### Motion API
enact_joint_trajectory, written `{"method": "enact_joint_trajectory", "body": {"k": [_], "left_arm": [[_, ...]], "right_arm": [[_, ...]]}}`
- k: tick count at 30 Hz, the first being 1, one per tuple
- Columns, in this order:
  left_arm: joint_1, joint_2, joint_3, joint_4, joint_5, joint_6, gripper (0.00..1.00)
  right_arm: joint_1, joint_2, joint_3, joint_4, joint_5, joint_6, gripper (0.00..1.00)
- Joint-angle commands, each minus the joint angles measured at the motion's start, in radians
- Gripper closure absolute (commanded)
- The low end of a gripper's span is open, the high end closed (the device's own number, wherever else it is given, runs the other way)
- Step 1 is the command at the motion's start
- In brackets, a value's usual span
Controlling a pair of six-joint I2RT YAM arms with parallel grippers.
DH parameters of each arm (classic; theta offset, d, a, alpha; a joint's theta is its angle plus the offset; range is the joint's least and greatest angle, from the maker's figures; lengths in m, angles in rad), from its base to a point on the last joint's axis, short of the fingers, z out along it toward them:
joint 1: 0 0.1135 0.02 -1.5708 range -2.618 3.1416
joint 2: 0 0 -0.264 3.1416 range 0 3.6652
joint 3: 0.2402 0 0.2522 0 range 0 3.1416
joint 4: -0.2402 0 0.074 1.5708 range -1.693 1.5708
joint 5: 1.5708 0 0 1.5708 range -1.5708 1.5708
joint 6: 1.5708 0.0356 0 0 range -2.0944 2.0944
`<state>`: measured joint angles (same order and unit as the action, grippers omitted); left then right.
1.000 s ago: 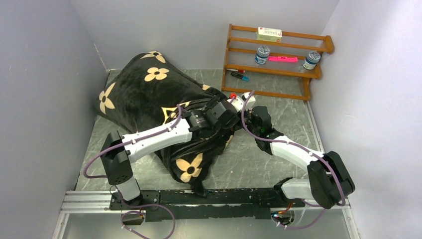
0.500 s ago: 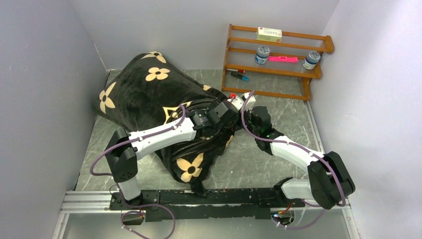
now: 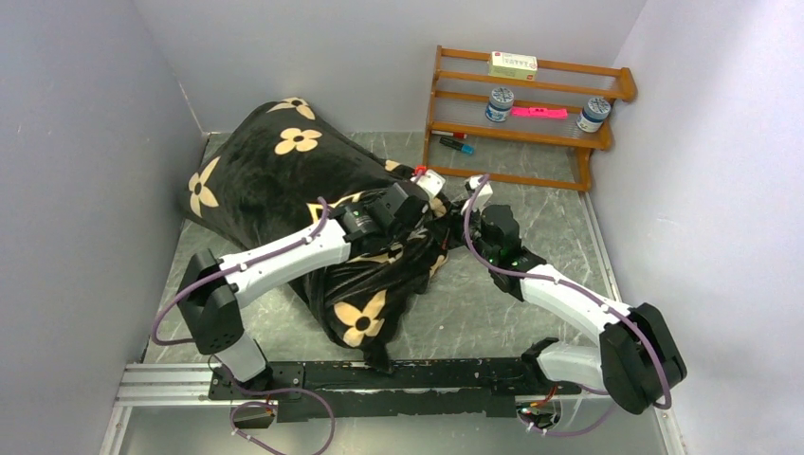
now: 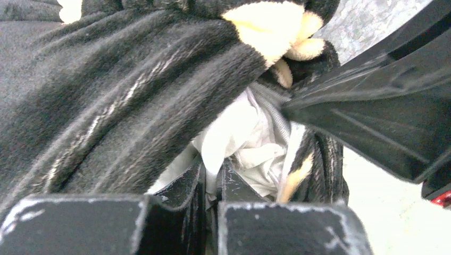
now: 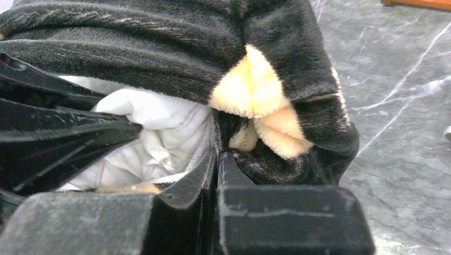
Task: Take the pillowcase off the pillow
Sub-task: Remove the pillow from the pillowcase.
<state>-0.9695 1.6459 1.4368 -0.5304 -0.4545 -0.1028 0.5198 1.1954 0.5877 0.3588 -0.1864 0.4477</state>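
The black plush flower-printed pillowcase (image 3: 284, 180) lay on the grey desk (image 3: 540, 223), holding the plain white pillow (image 4: 239, 133), which showed at its opening. The left claw (image 4: 213, 186) pinched the pillow; the right claw (image 5: 217, 170) gripped the pillowcase's edge.

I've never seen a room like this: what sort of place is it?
Probably a robot test booth: plain walls box in a table, a left arm and right arm are bolted to a rail at its near edge, and a rack stands at the back.
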Motion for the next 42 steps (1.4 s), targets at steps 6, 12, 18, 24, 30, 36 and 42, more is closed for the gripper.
{"method": "enact_joint_trajectory", "body": {"k": [6,12,18,24,30,36,42], "left_arm": [[0.151,-0.196,-0.054,-0.031,0.052,-0.001,0.95],[0.222,-0.294,-0.076,-0.027,0.197,-0.020,0.95],[0.289,-0.380,-0.104,-0.010,0.316,-0.032,0.95],[0.348,-0.419,-0.109,-0.017,0.412,-0.032,0.95],[0.359,-0.445,-0.149,0.044,0.602,-0.024,0.95],[0.359,-0.434,-0.169,0.067,0.650,-0.019,0.95],[0.360,-0.428,-0.192,0.069,0.605,-0.002,0.95]], "right_arm": [[-0.061,-0.061,-0.025,-0.140,0.155,-0.084,0.99],[-0.147,-0.058,-0.048,-0.167,0.155,-0.082,1.00],[-0.176,-0.012,-0.047,-0.182,0.170,-0.083,1.00],[-0.198,0.062,-0.035,-0.197,0.238,-0.061,1.00],[-0.194,0.162,-0.021,-0.092,0.096,-0.053,0.98],[-0.153,0.162,0.025,-0.045,0.000,-0.067,0.91],[-0.150,-0.012,0.063,-0.126,-0.118,-0.151,0.54]]}}
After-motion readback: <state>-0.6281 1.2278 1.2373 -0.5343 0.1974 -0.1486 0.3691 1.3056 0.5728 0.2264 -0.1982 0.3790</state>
